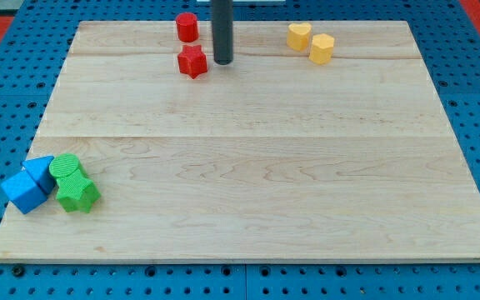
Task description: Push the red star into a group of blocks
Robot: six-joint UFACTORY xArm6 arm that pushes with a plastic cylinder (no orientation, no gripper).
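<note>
1. Here, the wooden board [248, 167] lies on a blue pegboard surface [7, 100], and the arm's dark rod comes down from the view's top edge to end at the tip [222, 62].
2. The arm has no jaws at all; it ends in the plain rod, so nothing is gripped or clamped.
3. The red star [192, 62] sits near the board's top edge, left of centre, and the tip stands just beside it at its 3 o'clock side; whether the two touch cannot be told.
4. A red cylinder [187, 27] stands close to the star at its 12 o'clock, apart from it, and at about 10 o'clock from the tip.
5. Two yellow blocks lie at roughly 2 o'clock from the tip, well apart from it: a yellow heart-like block [299, 36] and a yellow hexagonal block [322, 48] just beside it at its 4 o'clock.
6. The other cluster lies far off at the star's 7 o'clock, near the board's bottom-left corner: a blue cube [24, 192] and a second blue block [41, 171] of unclear shape at its 1 o'clock, then a green rounded block [67, 169] and a green star [77, 196] packed against them at their 3 o'clock side.
</note>
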